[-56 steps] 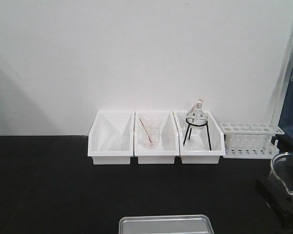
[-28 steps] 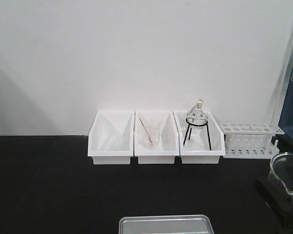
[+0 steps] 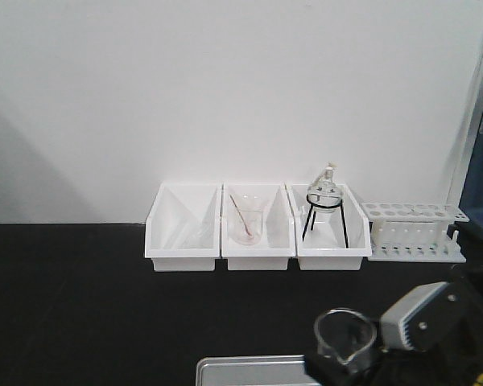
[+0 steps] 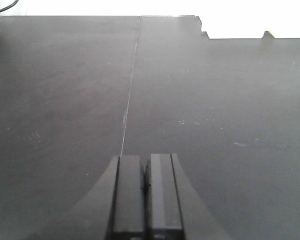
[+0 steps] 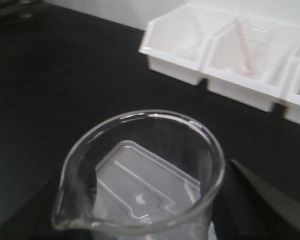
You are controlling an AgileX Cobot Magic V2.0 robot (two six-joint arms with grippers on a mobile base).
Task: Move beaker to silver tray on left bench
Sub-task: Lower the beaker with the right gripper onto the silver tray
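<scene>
While the right gripper (image 3: 338, 368) has the beaker (image 3: 344, 336) in its grasp, only a little of the black fingers shows around the base of the glass, at the bottom edge of the front view, right of centre. I cannot tell exactly how wide the fingers stand, but the beaker sits between them and is carried upright. The grey housing of the right arm (image 3: 419, 322) is just to the right of it.

The beaker is over the right end of the silver tray (image 3: 258, 368), of which only the far rim shows at the bottom centre of the front view. In the right wrist view the clear rim fills the lower half of the frame, the pour spout turns to the lower left, and the tray is seen through the glass. Whether the bottom of the beaker touches the tray I cannot tell.

The left gripper (image 4: 145, 160) has its two black fingers (image 4: 130, 195) pressed together with nothing between them, above the bare worktop of the left bench (image 3: 80, 305).

At the back of the bench, against the white wall, stand three white plastic bins (image 3: 258, 259) side by side. The middle one holds a beaker with a rod (image 3: 246, 225), the right one a round-bottom flask (image 3: 324, 193) on a black stand. A white test tube rack (image 3: 410, 229) is just beside them on the right.
</scene>
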